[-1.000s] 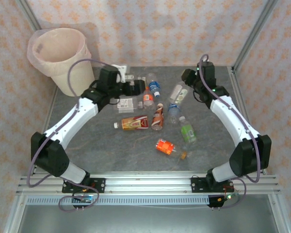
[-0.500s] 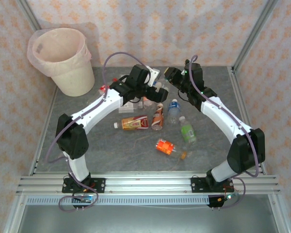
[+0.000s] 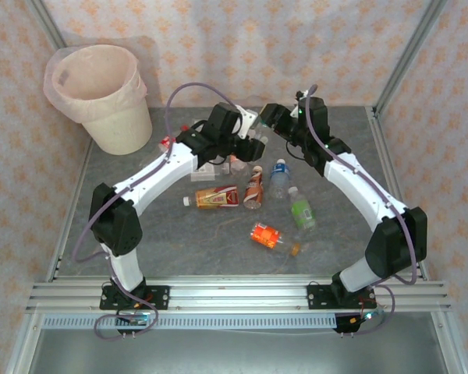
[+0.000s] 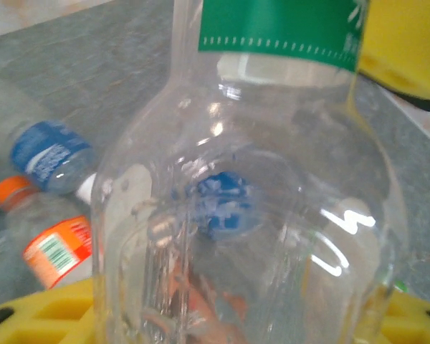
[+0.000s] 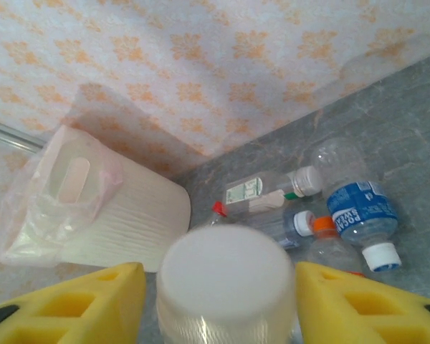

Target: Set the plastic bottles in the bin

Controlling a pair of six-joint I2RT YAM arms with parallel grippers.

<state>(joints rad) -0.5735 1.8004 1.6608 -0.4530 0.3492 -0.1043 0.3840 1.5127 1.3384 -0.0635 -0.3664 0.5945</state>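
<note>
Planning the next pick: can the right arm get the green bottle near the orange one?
Probably not yet: the green bottle lies unobstructed, but the right gripper has another bottle between its jaws.

A grey, stone-patterned table (image 3: 179,241) fills the middle of the scene. Behind it and to either side stand walls (image 3: 242,47) papered in pale pink with an orange floral motif. Slanting aluminium posts (image 3: 412,47) rise from the table's far corners, and a ribbed aluminium rail (image 3: 234,292) runs along its near edge. Below that edge lies a plain grey surface (image 3: 218,351). The light is soft and even.
</note>
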